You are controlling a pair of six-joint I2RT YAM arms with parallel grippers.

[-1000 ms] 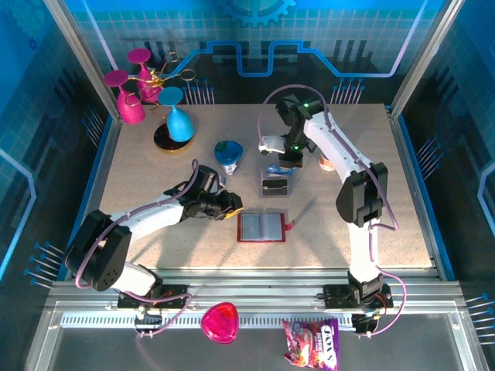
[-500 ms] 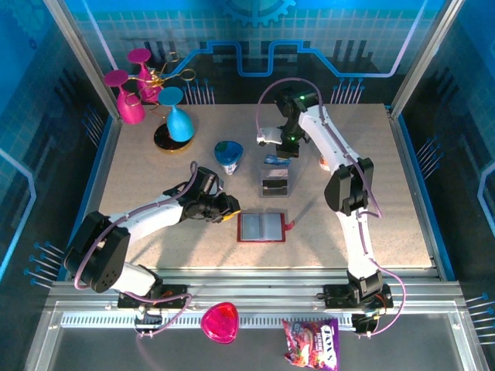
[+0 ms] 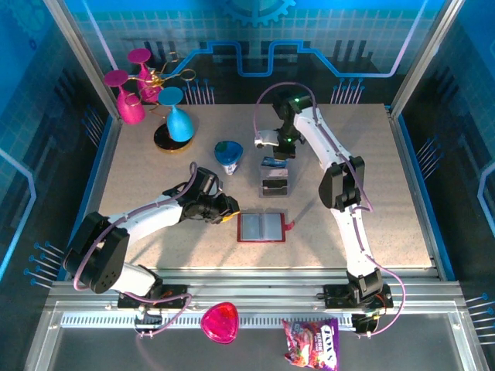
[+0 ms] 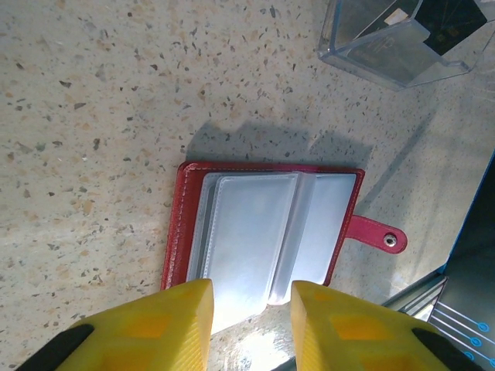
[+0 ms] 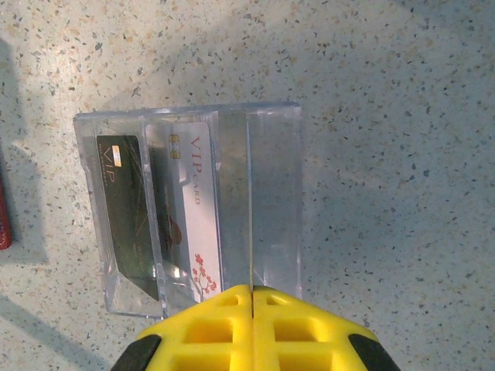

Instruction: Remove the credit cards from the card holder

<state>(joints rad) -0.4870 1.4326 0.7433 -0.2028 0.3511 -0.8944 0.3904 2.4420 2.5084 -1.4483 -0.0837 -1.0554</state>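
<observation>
Seems close to done, judging by the card holder (image 4: 263,232): spread open and flat near the middle of the desk (image 3: 139,178), just ahead of the left tool (image 4: 247,325). Dark red covers, a small snap tab on one side, pale grey sleeves inside with nothing visible in them. Looks emptied, though cannot rule out a card tucked deep.

Beyond it, in a clear stand (image 5: 274,193): a dark card (image 5: 124,209) and a white card (image 5: 197,209), side by side in neighbouring slots.

At the right tool (image 5: 252,290), jaws pressed together directly over that stand. In the top view, a blue card (image 3: 272,162) at its tip, apparently pinched edge-on. Probably all that is left: lowering that one into a free slot and letting go.

At the left tool, jaws partly apart — gripping nothing, poised over the holder's near edge.
</observation>
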